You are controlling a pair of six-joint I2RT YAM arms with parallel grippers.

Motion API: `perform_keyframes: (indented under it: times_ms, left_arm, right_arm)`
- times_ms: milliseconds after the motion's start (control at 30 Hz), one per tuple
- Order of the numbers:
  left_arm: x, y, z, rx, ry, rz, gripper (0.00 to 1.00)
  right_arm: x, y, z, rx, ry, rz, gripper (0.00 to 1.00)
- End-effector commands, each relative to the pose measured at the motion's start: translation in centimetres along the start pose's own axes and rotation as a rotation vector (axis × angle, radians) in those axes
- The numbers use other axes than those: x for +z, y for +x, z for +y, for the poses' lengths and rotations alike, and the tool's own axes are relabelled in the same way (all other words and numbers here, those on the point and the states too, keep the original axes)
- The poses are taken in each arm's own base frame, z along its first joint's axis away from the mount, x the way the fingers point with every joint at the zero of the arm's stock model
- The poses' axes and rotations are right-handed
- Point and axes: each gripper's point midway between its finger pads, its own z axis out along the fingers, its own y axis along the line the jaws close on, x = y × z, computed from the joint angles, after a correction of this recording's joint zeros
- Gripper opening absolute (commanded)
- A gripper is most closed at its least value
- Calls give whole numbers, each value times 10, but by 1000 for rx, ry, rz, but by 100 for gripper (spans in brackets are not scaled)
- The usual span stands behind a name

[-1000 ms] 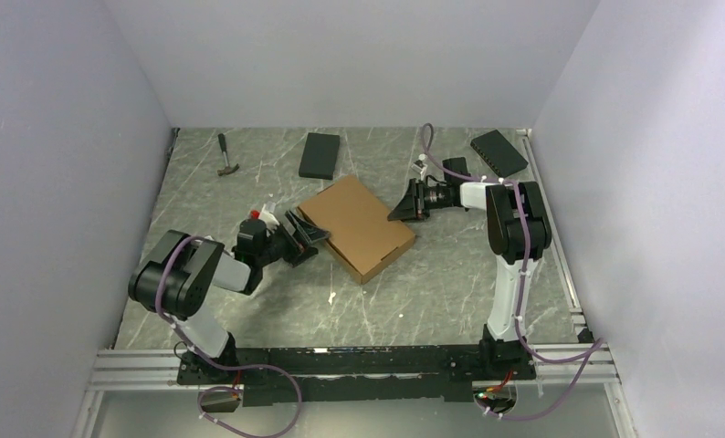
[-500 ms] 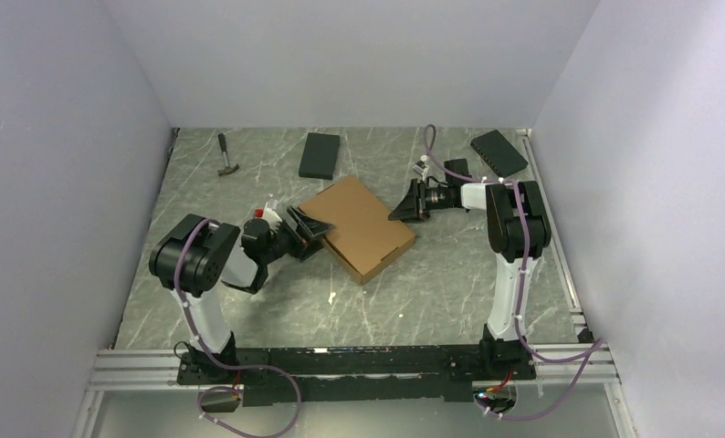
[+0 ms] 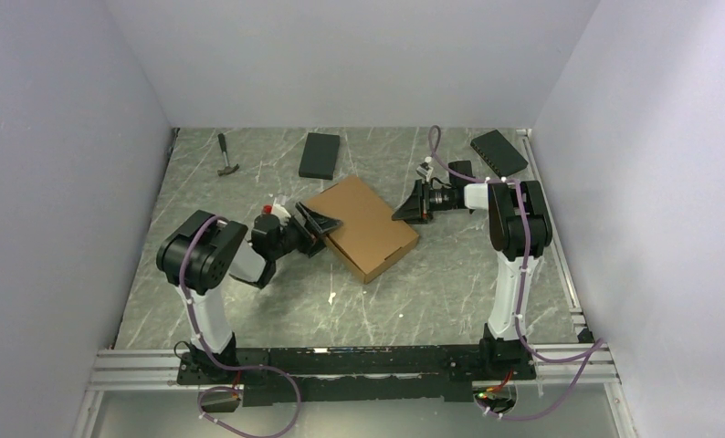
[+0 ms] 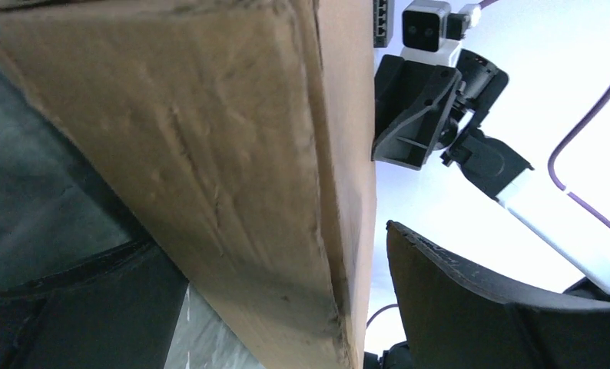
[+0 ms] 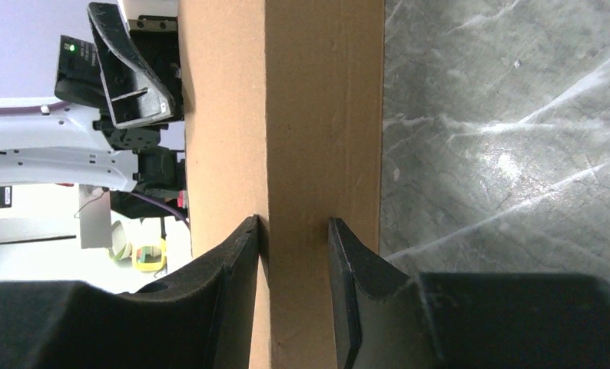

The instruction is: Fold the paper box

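Observation:
The paper box (image 3: 363, 226) is a flat brown cardboard mailer lying closed and skewed on the marbled table. My left gripper (image 3: 315, 225) stands open around its left corner. In the left wrist view the box (image 4: 210, 154) fills the space between the fingers, and a gap shows beside the right finger (image 4: 502, 307). My right gripper (image 3: 403, 211) meets the box's far right side. In the right wrist view its jaws stand partly apart. One finger (image 5: 237, 269) lies at the box's top edge and the other (image 5: 348, 284) is in front of the side wall (image 5: 325, 115).
A hammer (image 3: 228, 157) lies at the back left. Two flat black boxes lie at the back, one (image 3: 320, 155) in the middle and one (image 3: 499, 151) at the right. A small white scrap (image 3: 331, 297) lies in front of the paper box. Grey walls close in three sides.
My left arm has swung right and its open jaws have slid over the box's left corner. The box and the right gripper have shifted slightly to the right.

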Motion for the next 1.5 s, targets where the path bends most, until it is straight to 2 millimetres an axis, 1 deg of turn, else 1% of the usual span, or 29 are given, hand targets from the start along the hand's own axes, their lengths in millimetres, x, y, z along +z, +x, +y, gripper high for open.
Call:
perform_keyframes:
  times_ms: [0, 100, 167, 233, 267, 300, 333, 433, 500, 567, 600, 633, 667, 733, 767, 833, 900, 967, 1067, 1167, 1200, 1267, 1333, 1400, 1467]
  left_arm:
    - [10, -4, -4, 40, -51, -4, 94]
    - [9, -7, -8, 47, -57, -14, 83]
    - [7, -9, -10, 54, -71, -24, 76]
    - [4, -10, -12, 67, -95, -31, 70]
    - [0, -11, -13, 78, -106, -34, 66]
    - [-3, -10, -12, 83, -130, -31, 64]
    - [-7, -11, -17, 100, -135, -34, 62]
    - [-19, -14, -30, 161, -171, -36, 58]
    - [-28, -17, -41, 203, -197, -35, 57]
    - [-39, -20, -56, 253, -218, -26, 53]
    - [-43, -23, -66, 280, -228, -21, 51]
    - [-49, -25, -70, 303, -252, -13, 51]
    - [-54, -28, -77, 337, -267, -7, 50]
    - [-67, -33, -85, 394, -330, 15, 44]
    - [-72, -37, -92, 432, -357, 28, 43]
    - [-83, -42, -101, 492, -421, 53, 38]
    - [-91, -46, -109, 541, -467, 84, 32]
    - [-98, -48, -112, 575, -513, 131, 26]
    - [-100, -52, -116, 622, -560, 194, 21]
    - [-99, -62, -122, 711, -638, 220, 20]
    - [-96, -66, -128, 742, -660, 219, 20]
    - [-89, -74, -132, 802, -724, 203, 20]
    - [-77, -69, -137, 867, -763, 209, 20]
    - [-65, -67, -141, 931, -810, 206, 20]
    - [-51, -64, -145, 1004, -854, 201, 20]
  right_arm:
    - [2, 28, -46, 89, 179, 37, 30]
    - [5, 27, -34, 56, 140, 51, 35]
    - [4, 25, -25, 33, 108, 53, 42]
    - [2, 20, -16, -7, 96, 54, 52]
    - [0, 18, -11, -31, 92, 54, 58]
    - [-3, 12, -2, -69, 86, 49, 65]
    - [-6, 9, 7, -101, 78, 46, 71]
    - [-22, -4, 37, -228, 72, 30, 85]
    - [-37, -13, 56, -308, 92, 0, 88]
    - [-54, -20, 74, -389, 119, -38, 90]
    - [-62, -21, 83, -425, 136, -55, 90]
    - [-69, -21, 89, -455, 159, -68, 90]
    - [-76, -19, 97, -481, 171, -82, 90]
    - [-84, -10, 114, -524, 179, -98, 90]
    - [-86, -3, 119, -531, 180, -99, 90]
    - [-91, 6, 135, -564, 175, -120, 90]
    - [-97, 9, 150, -613, 189, -158, 93]
    - [-104, 11, 165, -668, 206, -207, 97]
    - [-107, 16, 167, -695, 223, -237, 99]
    - [-109, 17, 165, -688, 219, -237, 99]
    - [-108, 18, 164, -688, 220, -235, 99]
    - [-108, 18, 162, -690, 225, -233, 99]
    - [-108, 18, 160, -695, 229, -232, 99]
    - [-116, 14, 155, -685, 249, -250, 99]
    - [-119, 13, 153, -679, 251, -258, 99]
